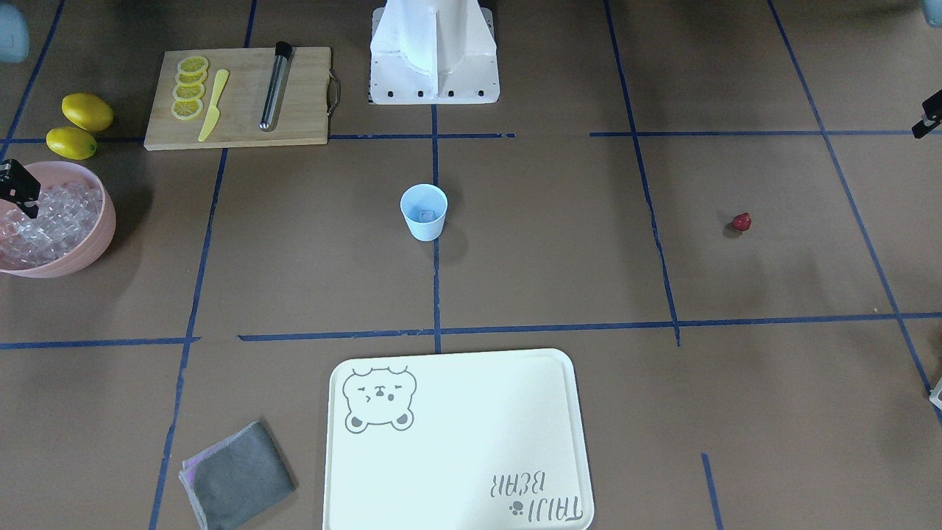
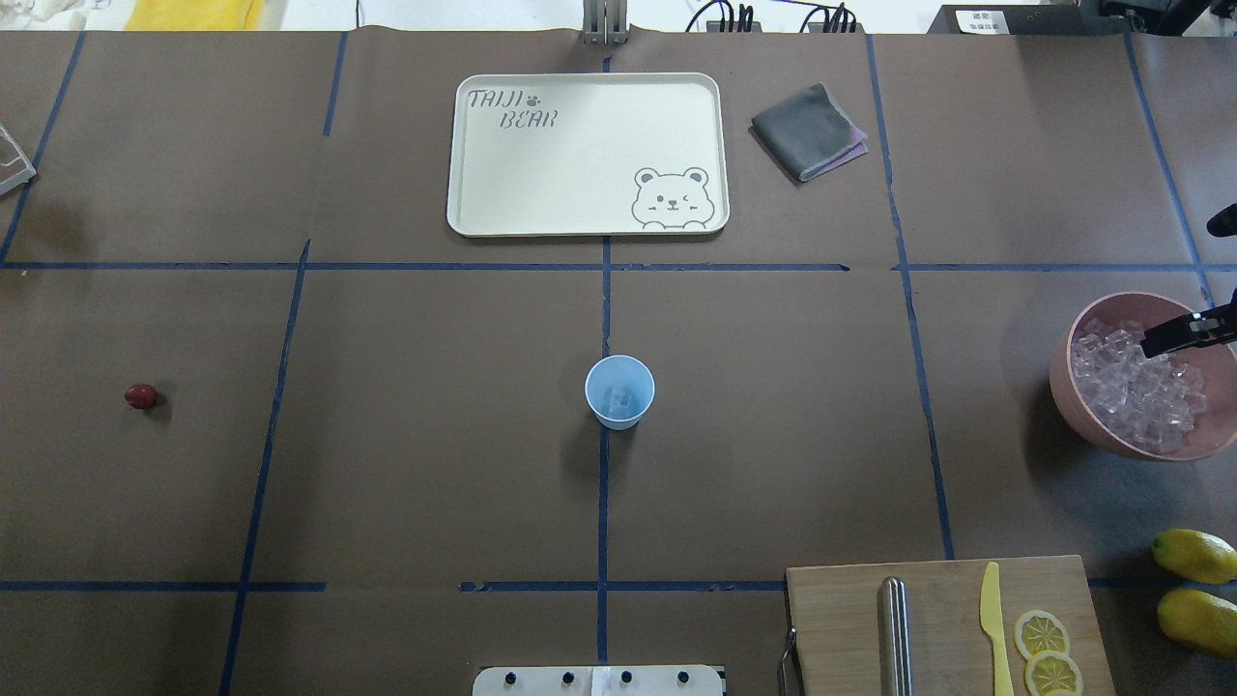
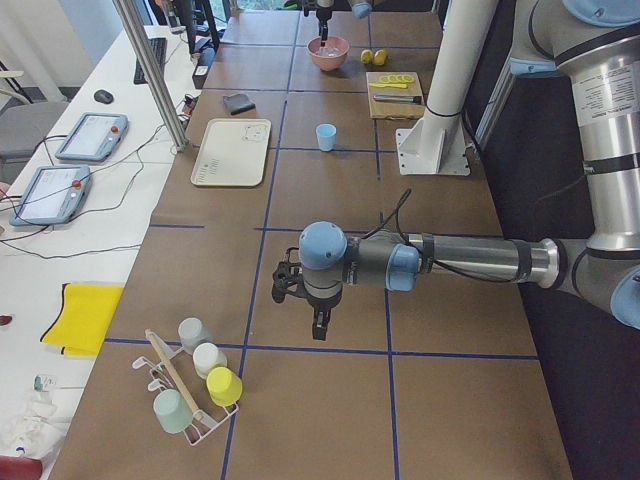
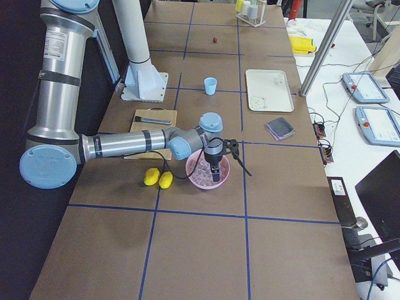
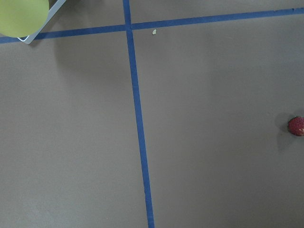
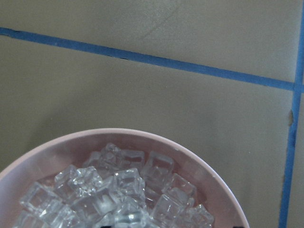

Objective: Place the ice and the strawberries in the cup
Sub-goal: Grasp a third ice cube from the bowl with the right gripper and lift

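The pale blue cup (image 2: 619,391) stands upright at the table's middle, with one clear ice cube (image 1: 427,215) inside. Several more ice cubes (image 2: 1140,387) fill the pink bowl (image 2: 1092,425) at the right. My right gripper (image 2: 1155,345) hangs just above that ice; in the right wrist view two dark tips show apart at the bottom edge, so it looks open. The strawberry (image 2: 141,395) lies alone at the far left and shows in the left wrist view (image 5: 296,126). My left gripper (image 3: 318,328) hovers near it, pointing down; I cannot tell its state.
A cream tray (image 2: 580,155) and a folded grey cloth (image 2: 807,130) lie at the far side. A wooden board (image 2: 841,619) holds a steel rod, a yellow knife and lemon slices. Two lemons (image 2: 1193,556) lie beside it. A cup rack (image 3: 190,390) stands past the left arm.
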Tool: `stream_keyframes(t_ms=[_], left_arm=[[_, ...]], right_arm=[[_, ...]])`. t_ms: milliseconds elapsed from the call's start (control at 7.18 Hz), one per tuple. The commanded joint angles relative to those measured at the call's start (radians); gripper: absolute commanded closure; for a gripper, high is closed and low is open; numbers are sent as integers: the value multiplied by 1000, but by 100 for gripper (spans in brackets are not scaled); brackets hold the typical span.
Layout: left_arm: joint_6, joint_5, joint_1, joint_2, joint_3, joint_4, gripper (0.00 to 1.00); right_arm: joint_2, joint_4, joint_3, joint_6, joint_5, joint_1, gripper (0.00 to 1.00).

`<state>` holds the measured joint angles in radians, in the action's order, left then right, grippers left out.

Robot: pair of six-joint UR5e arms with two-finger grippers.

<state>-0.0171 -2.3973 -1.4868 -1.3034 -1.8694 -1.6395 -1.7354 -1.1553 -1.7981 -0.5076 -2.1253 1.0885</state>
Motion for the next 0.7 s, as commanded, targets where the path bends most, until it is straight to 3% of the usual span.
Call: stream_keyframes(t_ms=[0,557], left_arm=[[2,0,0,0,3,1,0],[0,1,0,0,3,0,0]], right_arm=[[17,36,-21,-95,-126,2,13],[10,32,-1,-91,-114,2,15]])
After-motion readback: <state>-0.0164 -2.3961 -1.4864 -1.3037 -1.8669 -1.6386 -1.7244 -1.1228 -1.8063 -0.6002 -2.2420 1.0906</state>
